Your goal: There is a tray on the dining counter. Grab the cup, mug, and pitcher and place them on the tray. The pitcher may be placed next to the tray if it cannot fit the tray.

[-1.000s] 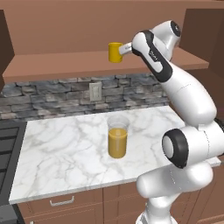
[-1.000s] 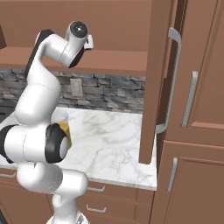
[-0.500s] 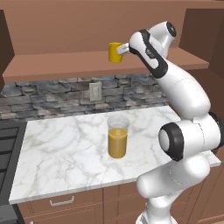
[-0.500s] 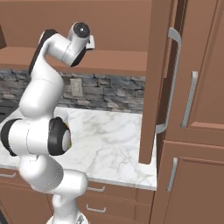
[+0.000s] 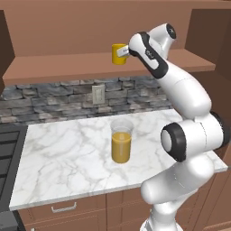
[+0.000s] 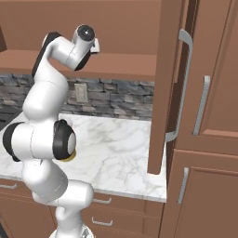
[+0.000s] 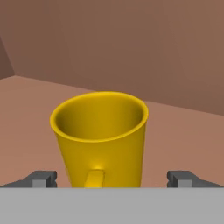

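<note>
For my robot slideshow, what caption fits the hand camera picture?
Open end effector straddles a small yellow handled mug standing upright on a brown wooden shelf.

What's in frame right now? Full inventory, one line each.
mug: 1, yellow, upright on the brown wooden shelf, handle toward the camera in the hand view
pitcher: 1, clear glass, part full of orange juice, upright mid kitchen counter
shelf: 1, brown wood, above the backsplash
kitchen counter: 1, white grey-veined marble, over wooden drawers
backsplash: 1, grey stone, behind the counter
wall outlet: 1, pale, on the backsplash
stove: 1, dark, at the counter's left end
tall cabinet: 1, brown with grey bar handles, right of the counter, doors shut
hand: 1, open, a fingertip on each side of the mug
</note>
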Controlling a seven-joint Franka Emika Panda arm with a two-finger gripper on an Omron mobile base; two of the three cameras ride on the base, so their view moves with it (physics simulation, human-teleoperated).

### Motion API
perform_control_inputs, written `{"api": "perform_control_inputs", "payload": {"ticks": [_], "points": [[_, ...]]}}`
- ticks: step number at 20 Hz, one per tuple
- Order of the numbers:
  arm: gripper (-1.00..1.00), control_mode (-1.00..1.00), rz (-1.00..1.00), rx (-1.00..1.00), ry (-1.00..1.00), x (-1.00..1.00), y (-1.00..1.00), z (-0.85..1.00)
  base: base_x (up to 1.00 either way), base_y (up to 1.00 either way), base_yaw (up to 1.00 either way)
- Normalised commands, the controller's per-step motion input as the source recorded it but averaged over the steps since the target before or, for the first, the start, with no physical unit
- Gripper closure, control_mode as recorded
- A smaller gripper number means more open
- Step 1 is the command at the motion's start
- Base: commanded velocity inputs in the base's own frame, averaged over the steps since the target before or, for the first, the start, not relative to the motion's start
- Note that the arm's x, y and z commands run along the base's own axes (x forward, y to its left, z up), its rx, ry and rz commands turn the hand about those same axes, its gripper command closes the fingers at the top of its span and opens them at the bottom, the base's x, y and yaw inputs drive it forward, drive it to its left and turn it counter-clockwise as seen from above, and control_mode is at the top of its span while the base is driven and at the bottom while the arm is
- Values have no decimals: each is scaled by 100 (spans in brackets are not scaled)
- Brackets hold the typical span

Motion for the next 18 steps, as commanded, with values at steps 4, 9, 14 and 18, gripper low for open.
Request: {"api": "perform_control_inputs", "payload": {"ticks": [4, 9, 14, 18], "points": [[-100, -100, 0, 0, 0, 9, 4, -1, 0, 0, 0], [-100, -100, 0, 0, 1, 1, 0, 0, 0, 0, 0], [-100, -100, 0, 0, 0, 0, 0, 0, 0, 0, 0], [-100, -100, 0, 0, 0, 0, 0, 0, 0, 0, 0]]}}
